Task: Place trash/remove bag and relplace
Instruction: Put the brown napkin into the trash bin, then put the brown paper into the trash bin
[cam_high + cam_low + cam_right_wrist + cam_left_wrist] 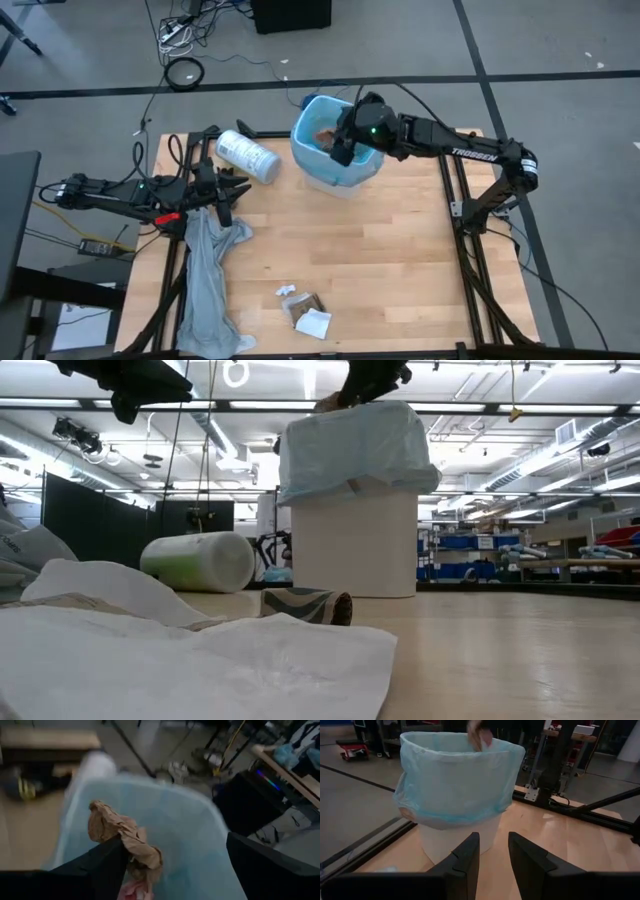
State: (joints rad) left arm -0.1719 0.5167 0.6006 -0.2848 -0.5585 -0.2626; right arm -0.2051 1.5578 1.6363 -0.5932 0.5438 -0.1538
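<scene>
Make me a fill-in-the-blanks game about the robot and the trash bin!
1. The right gripper hangs over the ____ with its fingers apart.
2. The scrap beside its finger is ____ in colour.
3. The bag lining the bin is light ____.
4. The roll on the table is lying on its ____.

Missing words: bin; brown; blue; side
</scene>
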